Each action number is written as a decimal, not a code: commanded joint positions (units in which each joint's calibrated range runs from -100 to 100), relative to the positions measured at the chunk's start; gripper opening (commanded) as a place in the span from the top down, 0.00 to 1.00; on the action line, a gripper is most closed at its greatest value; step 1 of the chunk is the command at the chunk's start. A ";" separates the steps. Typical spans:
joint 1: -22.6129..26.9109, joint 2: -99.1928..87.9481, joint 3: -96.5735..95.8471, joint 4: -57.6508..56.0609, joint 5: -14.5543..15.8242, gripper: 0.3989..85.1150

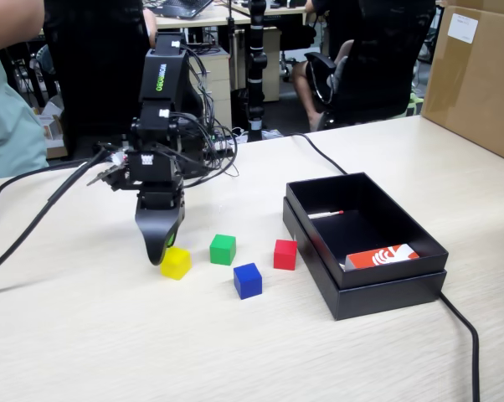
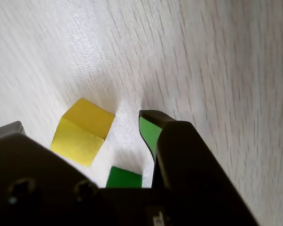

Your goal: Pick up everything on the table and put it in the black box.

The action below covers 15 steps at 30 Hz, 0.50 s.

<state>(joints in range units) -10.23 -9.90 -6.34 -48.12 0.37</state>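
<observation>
Four small cubes lie on the pale wood-grain table [image 1: 110, 335]: yellow [image 1: 175, 262], green [image 1: 223, 249], blue [image 1: 247, 280] and red [image 1: 285, 254]. My gripper [image 1: 162, 251] points straight down, its tips at the left side of the yellow cube and close to the table. In the wrist view the gripper [image 2: 80, 123] is open, with the yellow cube [image 2: 82, 132] lying on the table between its black jaws, nearer the left one. The right fingertip [image 2: 151, 125] carries a green pad. The black box [image 1: 386, 295] stands open to the right of the cubes.
Inside the box lie an orange-and-white card [image 1: 382, 255] and a thin white stick [image 1: 326, 214]. A thick black cable [image 1: 463, 335] runs past the box's right side. A big brown carton [image 1: 478, 75] stands at the back right. A person [image 1: 9, 109] is at the left edge.
</observation>
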 commanded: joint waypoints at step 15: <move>0.54 -1.06 7.98 -3.32 2.00 0.84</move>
<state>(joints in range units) -9.69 -4.47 -1.87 -49.13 2.32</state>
